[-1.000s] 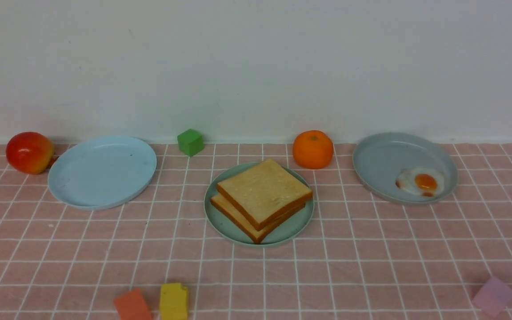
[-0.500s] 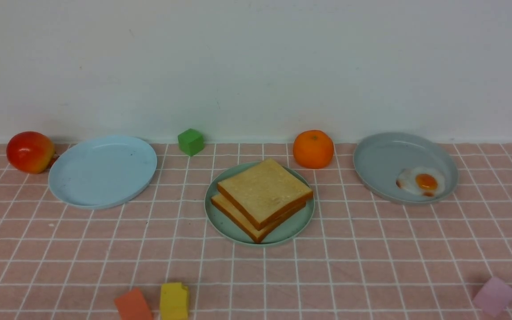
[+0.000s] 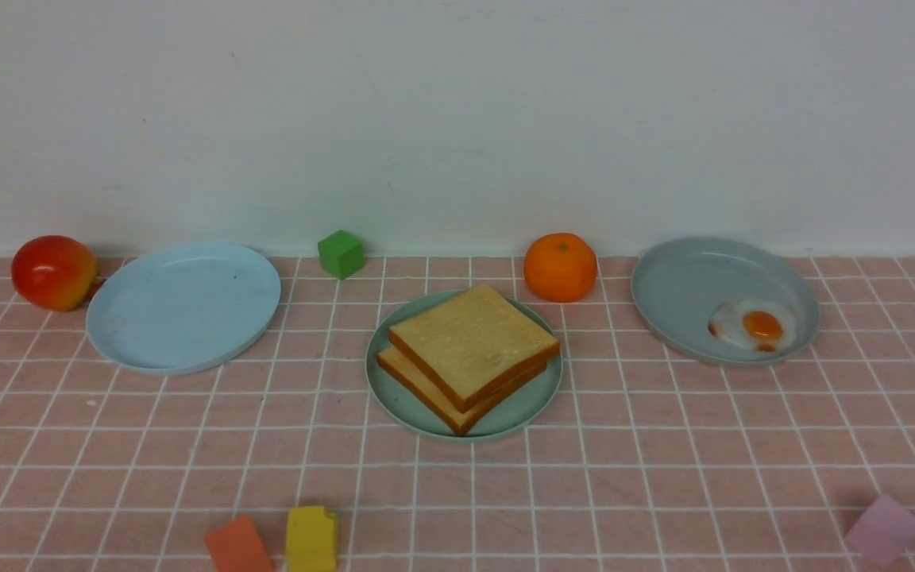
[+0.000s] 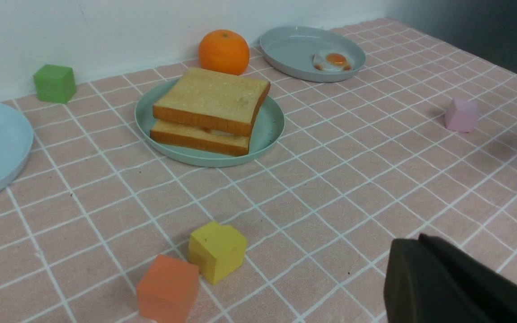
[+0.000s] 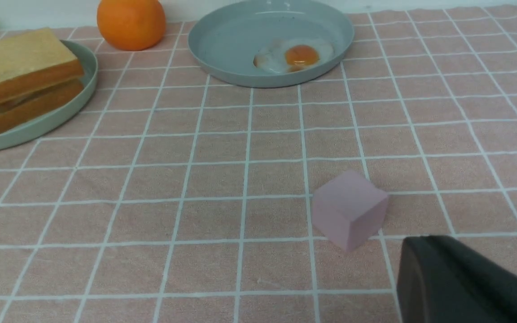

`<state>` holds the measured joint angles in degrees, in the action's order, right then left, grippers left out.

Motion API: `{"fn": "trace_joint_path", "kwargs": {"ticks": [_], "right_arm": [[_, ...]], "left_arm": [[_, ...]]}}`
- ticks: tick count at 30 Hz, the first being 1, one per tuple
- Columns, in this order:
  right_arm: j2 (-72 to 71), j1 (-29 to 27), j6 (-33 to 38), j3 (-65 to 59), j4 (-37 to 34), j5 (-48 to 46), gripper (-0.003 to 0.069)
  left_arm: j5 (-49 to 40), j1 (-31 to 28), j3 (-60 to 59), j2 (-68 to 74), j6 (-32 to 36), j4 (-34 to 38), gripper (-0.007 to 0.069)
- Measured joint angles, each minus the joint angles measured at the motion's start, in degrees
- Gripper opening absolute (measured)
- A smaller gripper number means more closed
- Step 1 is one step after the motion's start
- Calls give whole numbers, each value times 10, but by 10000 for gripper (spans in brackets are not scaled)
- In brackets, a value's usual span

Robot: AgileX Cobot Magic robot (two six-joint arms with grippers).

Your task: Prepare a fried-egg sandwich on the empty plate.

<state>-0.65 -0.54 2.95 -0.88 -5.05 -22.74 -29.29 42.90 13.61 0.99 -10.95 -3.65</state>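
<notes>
Pink-grid counter [image 3: 664,477]: sandwich [image 3: 469,353] stacked on mint plate [image 3: 394,397]. Both hands closed, empty. Risk: top slice sits skewed, a nudge slides it.

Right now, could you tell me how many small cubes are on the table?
4. A green cube sits by the back wall; an orange cube and a yellow cube sit together at the front left; a pink cube is front right. None seem hidden.
</notes>
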Motion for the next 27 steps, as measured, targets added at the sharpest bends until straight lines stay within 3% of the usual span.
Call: {"fn": "trace_joint_path", "kwargs": {"ticks": [14,23,27], "right_arm": [[0,0,2,0,1,1,3],[0,0,2,0,1,1,7],[0,0,2,0,1,1,7]], "left_arm": [[0,0,0,0,0,-5,21],[-13,0,0,-3,-1,-83,25],[3,-1,-6,-3,-7,-55,25]]}}
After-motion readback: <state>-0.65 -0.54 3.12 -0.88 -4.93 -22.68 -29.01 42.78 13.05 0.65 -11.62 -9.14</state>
